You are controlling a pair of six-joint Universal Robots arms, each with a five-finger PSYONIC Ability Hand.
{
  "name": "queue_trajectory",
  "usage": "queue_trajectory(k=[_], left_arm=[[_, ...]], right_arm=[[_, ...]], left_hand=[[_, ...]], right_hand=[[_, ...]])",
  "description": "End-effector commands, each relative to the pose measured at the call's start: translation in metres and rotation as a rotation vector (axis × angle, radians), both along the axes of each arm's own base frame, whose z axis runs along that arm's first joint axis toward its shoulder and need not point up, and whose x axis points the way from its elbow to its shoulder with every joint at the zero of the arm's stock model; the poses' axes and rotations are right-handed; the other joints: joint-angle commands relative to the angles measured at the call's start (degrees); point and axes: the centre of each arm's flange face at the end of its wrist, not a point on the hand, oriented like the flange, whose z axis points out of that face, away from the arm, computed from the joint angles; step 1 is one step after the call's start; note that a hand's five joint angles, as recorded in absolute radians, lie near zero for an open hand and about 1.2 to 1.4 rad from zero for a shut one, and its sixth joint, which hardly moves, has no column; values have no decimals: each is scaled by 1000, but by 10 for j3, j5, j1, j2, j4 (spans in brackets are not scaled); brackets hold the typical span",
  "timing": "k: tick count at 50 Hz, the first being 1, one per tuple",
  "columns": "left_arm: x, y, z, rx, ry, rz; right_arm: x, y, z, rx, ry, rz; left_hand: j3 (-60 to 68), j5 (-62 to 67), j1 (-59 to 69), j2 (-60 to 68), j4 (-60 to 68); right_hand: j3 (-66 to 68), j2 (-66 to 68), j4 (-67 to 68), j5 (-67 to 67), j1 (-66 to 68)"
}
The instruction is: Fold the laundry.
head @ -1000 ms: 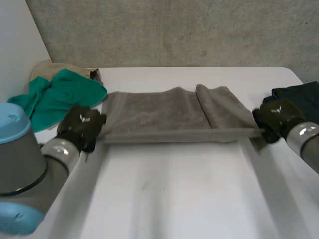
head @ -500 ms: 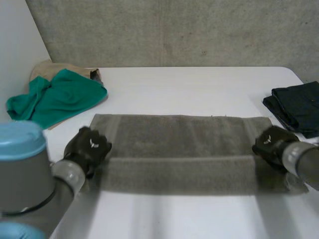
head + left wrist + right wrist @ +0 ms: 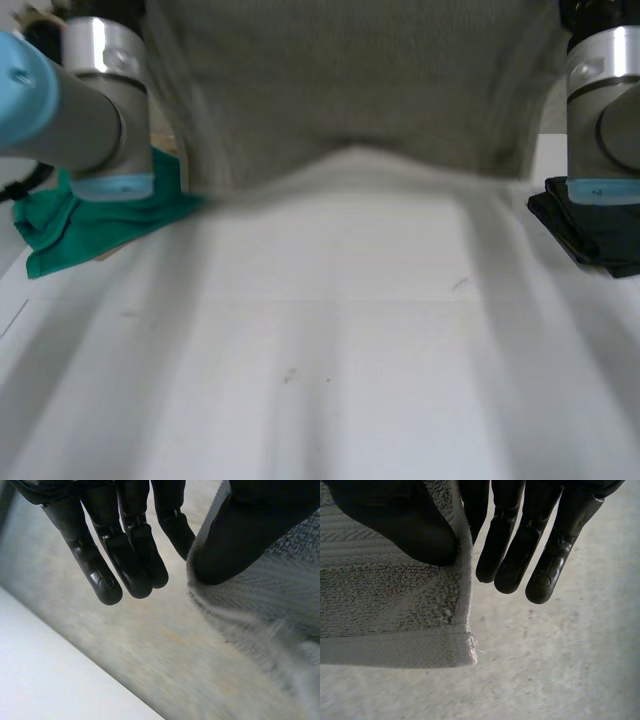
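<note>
A grey towel (image 3: 350,90) hangs in the air above the table, stretched between my two raised arms, its lower edge sagging in a shallow arch. In the left wrist view my left hand (image 3: 125,545) pinches the towel's (image 3: 265,605) corner edge between the thumb (image 3: 240,530) and one finger, while the other fingers stay straight. In the right wrist view my right hand (image 3: 520,540) pinches the opposite corner of the towel (image 3: 385,610) the same way, under its thumb (image 3: 405,525). The hemmed corner hangs just past that thumb.
A green cloth (image 3: 90,220) lies at the table's left edge, behind my left arm (image 3: 100,100). A dark folded cloth (image 3: 590,225) sits at the right edge under my right arm (image 3: 600,100). The white table (image 3: 330,350) is bare below the towel.
Both hands have lifted the towel off the table, from lying flat to hanging high in front of the head camera. Their grip on its corners is unchanged.
</note>
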Motion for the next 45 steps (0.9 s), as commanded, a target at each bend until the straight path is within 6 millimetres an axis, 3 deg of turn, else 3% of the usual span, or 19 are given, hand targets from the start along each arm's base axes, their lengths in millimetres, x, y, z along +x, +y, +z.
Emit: queue_trajectory(k=[1,7,8,10,12,18,19,21,24,25,28,29,31,35,38,41,45], left_arm=[[7,13,-18,141,-13,-39],[9,21,-91,352,-95,-38],[12,26,-114,417,-121,-38],[14,33,-135,480,-144,-38],[18,44,-163,563,-180,-40],[26,74,-213,725,-262,-57],[28,87,-222,766,-283,-65],[33,102,-229,810,-306,-65],[46,132,-222,874,-358,-56],[50,139,-219,890,-374,-49],[65,173,-221,1024,-477,-27],[70,183,-223,1070,-510,-25],[83,213,-227,1217,-608,-19],[91,241,-227,1364,-680,-47],[85,234,-224,1308,-664,-52],[73,209,-218,1191,-615,-42],[58,171,-219,1083,-564,-25]], right_arm=[[1,11,-26,159,23,28],[7,27,-88,399,59,64],[7,30,-97,430,61,68],[6,38,-125,529,70,87],[4,43,-139,582,71,92],[-7,68,-181,783,108,78],[-9,73,-186,820,119,77],[-15,90,-199,932,159,64],[-24,114,-196,1043,211,49],[-33,134,-190,1132,257,32],[-56,161,-185,1295,320,-12],[-73,173,-184,1401,348,-51],[-87,184,-183,1494,375,-79],[-103,187,-178,1547,398,-112],[-103,175,-175,1479,384,-112],[-98,156,-171,1358,367,-112],[-88,127,-186,1254,348,-107]], left_hand=[[116,134,142,112,112],[116,134,142,112,112],[116,134,142,112,112],[116,134,142,112,112],[116,134,142,112,112],[116,134,142,112,112],[116,134,142,112,112],[116,134,142,112,112],[116,134,142,112,112],[116,134,142,112,112],[116,134,142,112,112],[116,134,142,112,112],[116,134,142,112,112],[116,134,142,112,112],[116,134,142,112,112],[116,134,142,112,112],[116,134,142,112,112]], right_hand=[[122,125,119,111,230],[122,125,119,111,230],[122,125,119,111,230],[122,125,119,111,230],[122,125,119,111,230],[122,125,119,111,230],[122,125,119,111,230],[122,125,119,111,230],[122,125,119,111,230],[122,125,119,111,230],[122,125,119,111,230],[122,125,119,111,230],[122,125,119,111,230],[122,125,119,111,230],[122,125,119,111,230],[122,125,119,111,230],[122,125,119,111,230]])
